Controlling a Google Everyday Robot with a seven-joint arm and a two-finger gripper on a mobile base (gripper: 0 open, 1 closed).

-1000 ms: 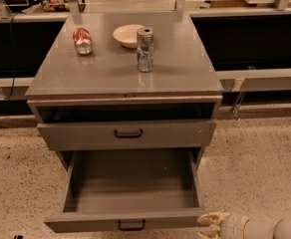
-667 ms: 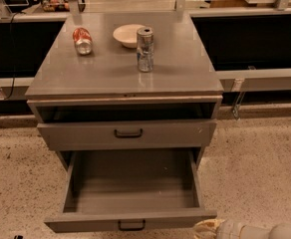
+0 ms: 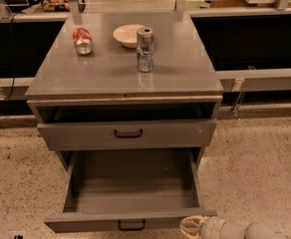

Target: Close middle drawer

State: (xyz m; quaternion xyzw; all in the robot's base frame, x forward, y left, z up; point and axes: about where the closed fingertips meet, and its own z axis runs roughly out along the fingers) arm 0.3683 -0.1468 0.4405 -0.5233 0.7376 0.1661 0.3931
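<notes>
The middle drawer (image 3: 130, 183) is pulled far out of the grey cabinet. Its deep grey tray is empty, and its flat front (image 3: 85, 224) with a small black handle (image 3: 131, 225) sits at the bottom of the view. The uppermost drawer (image 3: 128, 133), with the same black handle, stands slightly out above it. The lowest drawer is hidden under the open one. My gripper (image 3: 193, 226), cream-coloured on a grey arm, comes in from the bottom right and is right at the right end of the middle drawer's front.
On the cabinet top (image 3: 185, 68) stand an upright silver can (image 3: 145, 49) and a white bowl (image 3: 128, 35), and a red can (image 3: 82, 40) lies on its side. Dark counters run behind the cabinet. Speckled floor (image 3: 260, 168) lies on both sides.
My gripper has moved left and slightly down, to the right end of the open drawer's front. The drawer has not visibly moved.
</notes>
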